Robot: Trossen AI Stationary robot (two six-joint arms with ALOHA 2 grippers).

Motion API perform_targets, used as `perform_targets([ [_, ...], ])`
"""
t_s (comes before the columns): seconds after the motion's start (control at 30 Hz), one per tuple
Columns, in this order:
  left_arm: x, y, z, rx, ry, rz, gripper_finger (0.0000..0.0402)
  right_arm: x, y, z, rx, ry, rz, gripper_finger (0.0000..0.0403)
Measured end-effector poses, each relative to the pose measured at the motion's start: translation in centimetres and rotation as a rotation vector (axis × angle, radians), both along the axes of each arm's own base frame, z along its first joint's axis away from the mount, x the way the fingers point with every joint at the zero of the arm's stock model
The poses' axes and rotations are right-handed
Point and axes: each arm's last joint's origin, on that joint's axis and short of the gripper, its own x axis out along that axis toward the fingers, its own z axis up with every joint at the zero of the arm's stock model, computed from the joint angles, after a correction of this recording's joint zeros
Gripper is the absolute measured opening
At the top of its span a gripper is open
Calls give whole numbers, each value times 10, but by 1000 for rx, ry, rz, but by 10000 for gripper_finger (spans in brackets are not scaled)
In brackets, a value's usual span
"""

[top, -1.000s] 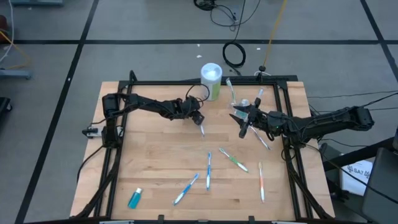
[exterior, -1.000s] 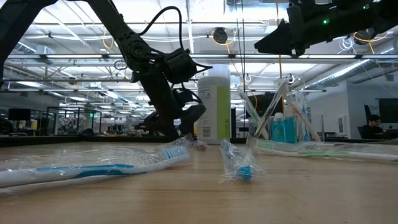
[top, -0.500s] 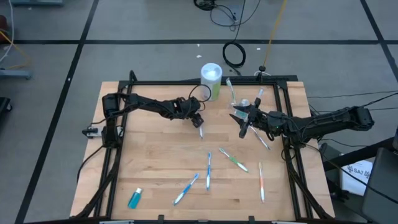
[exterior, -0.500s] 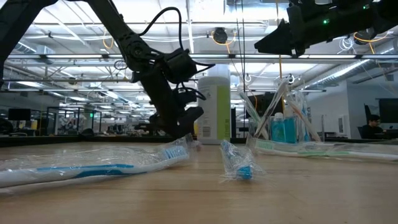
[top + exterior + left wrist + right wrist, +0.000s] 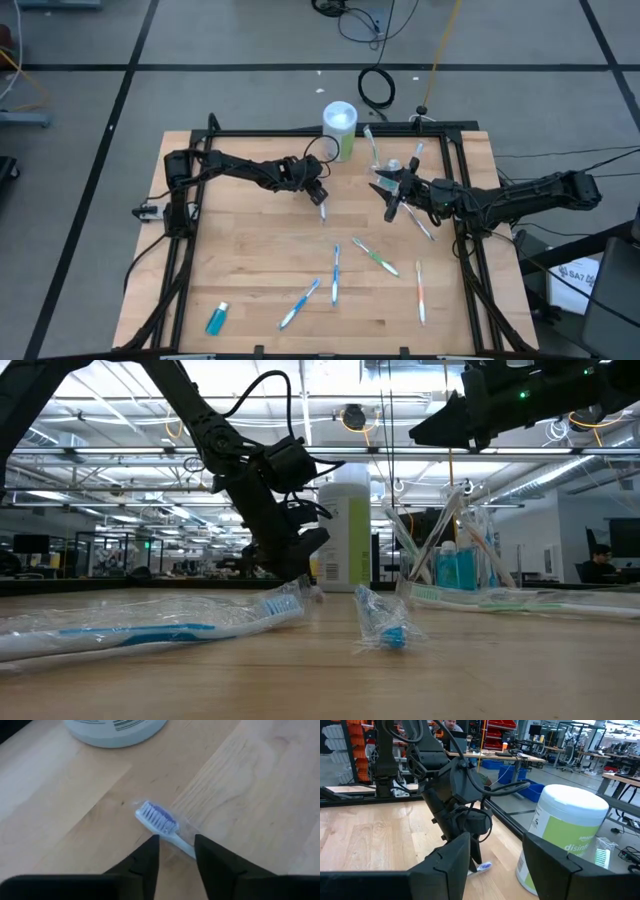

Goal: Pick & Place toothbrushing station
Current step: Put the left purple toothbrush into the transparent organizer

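**Left gripper closing over a toothbrush near the back of the table**

Compared with the pictures of a second ago, the left gripper (image 5: pixel 319 194) has been drawn slightly back toward the white-and-green canister (image 5: pixel 339 129) over a white toothbrush (image 5: pixel 162 824) with a blue-tinted head, and its fingers have been brought noticeably closer together. In the left wrist view the two dark fingers (image 5: pixel 145 865) are seen astride the handle just behind the bristles, with a narrow gap left between them; whether the handle is already pinched cannot be told, and the brush is seen lying flat on the wooden table (image 5: pixel 250 260). This is judged to be the grasp step of one pick: a brush is being secured for transfer to the clear cup (image 5: pixel 460 565), which stands at the back of the table with several brushes and a teal tube in it.

The left arm is stretched from the table's left edge toward its centre back, the wrist bent steeply downward so that the fingertips meet the surface, as the low view shows. The right gripper (image 5: pixel 393 196) is held above the table beside the cup, with its fingers part open and nothing between them; it appears to be waiting.

Four more toothbrushes (image 5: pixel 335 272) are left scattered across the near half of the table, and a teal tube (image 5: pixel 217 318) lies near the front left corner, so most of the task is judged outstanding.
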Motion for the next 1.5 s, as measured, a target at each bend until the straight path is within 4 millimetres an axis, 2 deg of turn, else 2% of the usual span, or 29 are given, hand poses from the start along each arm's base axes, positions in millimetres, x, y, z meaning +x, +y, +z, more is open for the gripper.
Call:
perform_targets([
  [0.2,2,1,2,26,-12,-28,71,0,0,0,-6,3,0,176],
  [0.43,7,-1,5,-20,-94,-91,8,0,0,0,-6,3,0,176],
  [0.63,8,0,6,-52,-119,-47,17,0,0,0,-6,3,1,176],
  [0.77,8,0,7,-93,-165,41,20,0,0,0,-6,3,0,176],
  [0.93,8,5,8,-99,-183,69,54,0,0,0,-6,3,0,176],
  [1.3,5,5,5,-82,-140,64,199,0,0,-2,-27,36,3,176],
  [1.5,11,-5,-1,-59,-128,36,231,0,0,-2,-26,29,2,176],
])
